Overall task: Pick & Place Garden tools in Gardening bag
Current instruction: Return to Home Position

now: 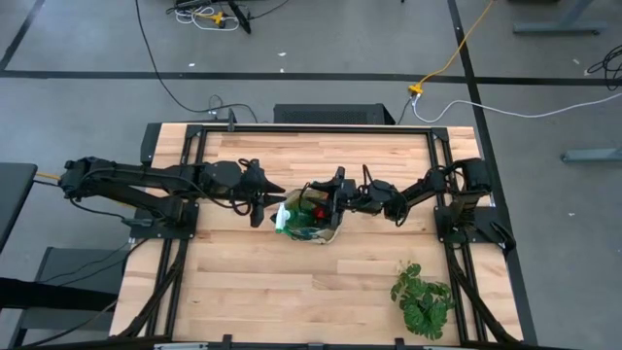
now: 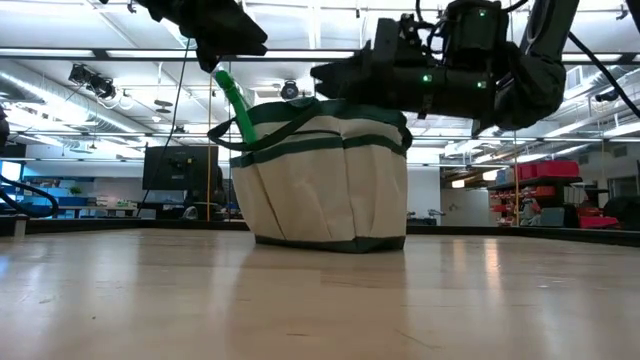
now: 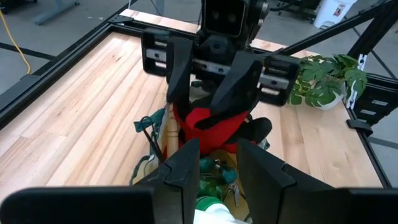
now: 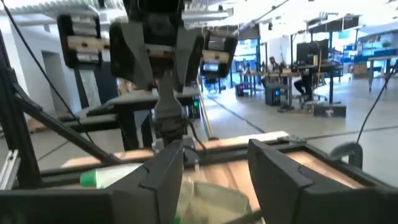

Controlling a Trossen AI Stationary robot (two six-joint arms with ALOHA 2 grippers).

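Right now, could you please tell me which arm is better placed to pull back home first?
Left, probably: the left tool, open, hangs by the edge of the gardening bag, while the right tool hangs open directly over the bag's mouth.

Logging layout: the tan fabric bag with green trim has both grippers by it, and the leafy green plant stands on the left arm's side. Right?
No: the high view shows the leafy green plant on the right arm's side. The left gripper and right gripper are by the tan bag.
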